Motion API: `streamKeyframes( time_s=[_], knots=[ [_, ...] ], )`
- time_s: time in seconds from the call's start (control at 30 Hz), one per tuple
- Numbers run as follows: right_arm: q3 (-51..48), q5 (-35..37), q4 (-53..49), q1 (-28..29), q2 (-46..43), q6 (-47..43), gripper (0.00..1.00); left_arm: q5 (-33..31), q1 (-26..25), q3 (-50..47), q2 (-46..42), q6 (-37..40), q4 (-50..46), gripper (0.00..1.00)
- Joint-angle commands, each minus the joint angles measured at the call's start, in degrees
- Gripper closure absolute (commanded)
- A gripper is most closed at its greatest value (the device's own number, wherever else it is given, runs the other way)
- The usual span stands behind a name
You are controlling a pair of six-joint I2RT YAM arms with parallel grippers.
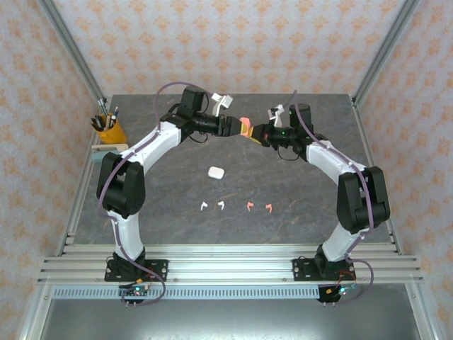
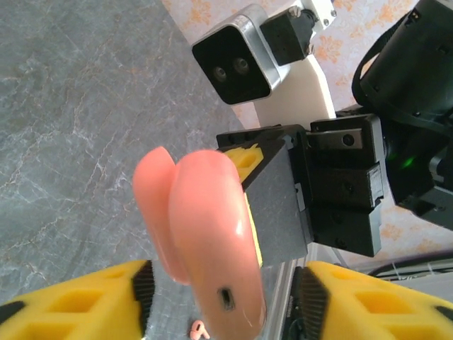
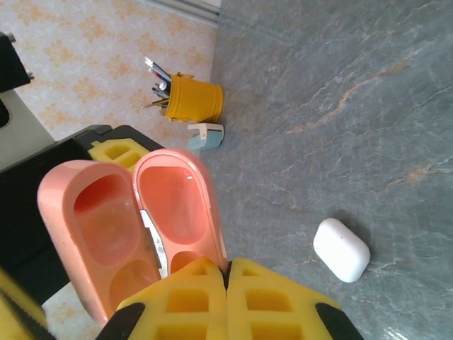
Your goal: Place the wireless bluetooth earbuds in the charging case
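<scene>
The four earbuds lie on the grey table (image 1: 318, 191) in a row that runs side to side, parallel to its near edge; the two white earbuds (image 1: 221, 205) are on the left and the two coral-pink earbuds (image 1: 250, 205) on the right, with a wider gap between the pairs than within them; they are too small to tell which way each stem points. The white case (image 1: 216, 171) lies shut just beyond the row, over its left half.

Further back, above the far middle of the table, the pink charging case (image 1: 244, 129) hangs between the two grippers. It is hinged open; in the right wrist view both hollow halves (image 3: 170, 205) face the lens, their long axes running up away from the fingers; in the left wrist view its rounded back and the port in its end (image 2: 226, 297) face the lens.

The right gripper (image 3: 226, 297) has its yellow fingers drawn almost together on the case's lower rim, pinching it. The left gripper (image 2: 223, 304) stands spread, one finger on either side of the case's port end, with a sliver of gap on each side.

A yellow pen cup (image 1: 110, 132) stands at the table's far left.
</scene>
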Motion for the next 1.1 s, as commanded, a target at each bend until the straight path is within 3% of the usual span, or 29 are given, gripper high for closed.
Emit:
streamKeyframes(
  time_s=[0.0, 0.1, 0.33, 0.57, 0.87, 1.07],
  knots=[
    [4.59, 2.33, -8.47, -0.12, -1.51, -6.74, 1.00, -1.20, 0.46, 2.05, -0.46, 1.23, -1.73, 0.13],
    [7.51, 3.74, -14.74, -0.08, -0.15, -11.33, 1.00, -1.29, 1.83, 4.03, -0.54, 3.99, -6.31, 0.00],
    [17.91, 5.05, -32.04, 0.26, 4.79, -26.34, 1.00, -1.09, 5.16, 11.48, -0.52, 15.84, -24.75, 0.00],
    [31.87, 13.37, -53.51, 3.91, 9.93, -46.06, 1.00, 0.88, 5.56, 18.62, 3.39, 26.25, -40.73, 0.01],
    [34.12, 16.32, -57.07, 6.11, 12.15, -53.42, 1.00, 3.32, 5.62, 20.96, 8.88, 35.99, -53.46, 0.06],
    [33.37, 17.44, -58.23, 8.08, 12.50, -55.55, 1.00, 6.33, 5.63, 20.38, 10.74, 39.19, -56.63, 0.21]
  ],
)
